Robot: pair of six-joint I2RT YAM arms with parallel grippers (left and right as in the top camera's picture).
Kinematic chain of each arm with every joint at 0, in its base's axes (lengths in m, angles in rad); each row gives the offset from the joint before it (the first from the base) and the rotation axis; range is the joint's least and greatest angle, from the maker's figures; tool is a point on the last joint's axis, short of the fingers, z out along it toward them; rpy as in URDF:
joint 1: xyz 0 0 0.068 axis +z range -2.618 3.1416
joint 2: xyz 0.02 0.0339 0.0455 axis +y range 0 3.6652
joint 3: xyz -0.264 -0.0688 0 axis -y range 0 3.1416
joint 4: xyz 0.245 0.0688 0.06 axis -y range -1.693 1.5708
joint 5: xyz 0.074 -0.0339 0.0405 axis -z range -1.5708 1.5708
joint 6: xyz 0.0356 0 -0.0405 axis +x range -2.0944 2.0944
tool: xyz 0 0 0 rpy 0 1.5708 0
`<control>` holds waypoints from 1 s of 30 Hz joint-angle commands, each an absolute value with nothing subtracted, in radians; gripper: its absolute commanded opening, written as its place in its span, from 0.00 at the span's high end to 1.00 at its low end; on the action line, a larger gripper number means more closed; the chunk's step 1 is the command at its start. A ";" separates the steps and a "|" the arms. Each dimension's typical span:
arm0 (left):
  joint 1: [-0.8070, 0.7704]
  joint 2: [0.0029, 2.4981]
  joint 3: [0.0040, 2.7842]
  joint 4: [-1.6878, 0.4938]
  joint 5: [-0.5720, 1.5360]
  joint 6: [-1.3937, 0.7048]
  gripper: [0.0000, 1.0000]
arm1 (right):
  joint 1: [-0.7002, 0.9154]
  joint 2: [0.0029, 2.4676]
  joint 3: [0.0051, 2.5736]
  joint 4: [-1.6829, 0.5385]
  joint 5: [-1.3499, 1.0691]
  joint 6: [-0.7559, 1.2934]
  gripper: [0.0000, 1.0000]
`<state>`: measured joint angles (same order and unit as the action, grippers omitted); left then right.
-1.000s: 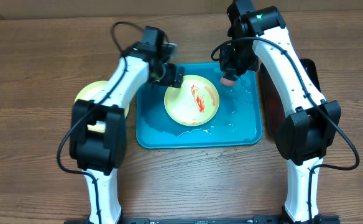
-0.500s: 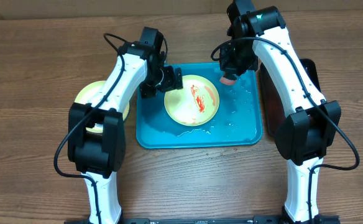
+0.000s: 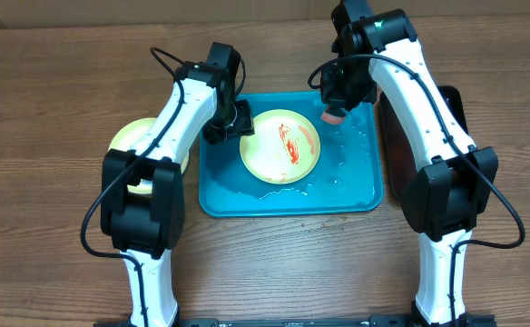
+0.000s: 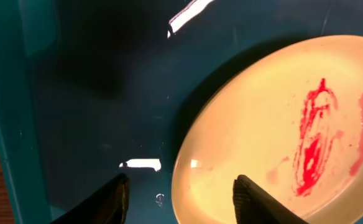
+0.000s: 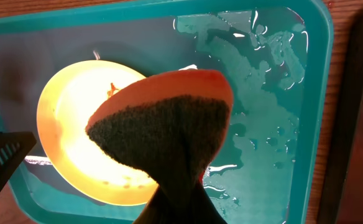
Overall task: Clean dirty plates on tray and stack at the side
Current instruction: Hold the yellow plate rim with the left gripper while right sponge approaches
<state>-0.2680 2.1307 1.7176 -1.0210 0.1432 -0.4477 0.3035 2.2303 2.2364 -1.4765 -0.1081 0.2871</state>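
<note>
One plate [image 3: 269, 156] lies in the crosswise tray [image 3: 356, 189], left claw [image 4: 181, 190] parted astride its rim, right claw [image 3: 336, 104] pinching sponge [image 5: 163, 121].

No legible text (labels, numbers neither)

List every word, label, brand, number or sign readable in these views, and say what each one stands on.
None: no legible text in any view.
The dirty plate, turquoise tray, sponge and plate beside the tray: unmarked.
The left arm and right arm: no lettering that can be made out.
</note>
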 commanded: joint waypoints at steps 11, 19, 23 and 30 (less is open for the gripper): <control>-0.289 2.212 1.730 -1.019 0.124 -0.375 0.73 | 0.305 2.226 2.244 -1.470 -0.113 0.280 0.94; -0.307 2.242 1.730 -1.012 0.123 -0.292 0.81 | 0.305 2.226 2.244 -1.470 -0.113 0.280 0.94; -0.308 2.268 1.730 -1.008 0.123 -0.292 0.88 | 0.305 2.226 2.244 -1.471 -0.113 0.280 0.94; -0.308 2.275 1.730 -1.009 0.123 -0.304 0.96 | 0.308 2.226 2.244 -1.467 -0.115 0.282 0.94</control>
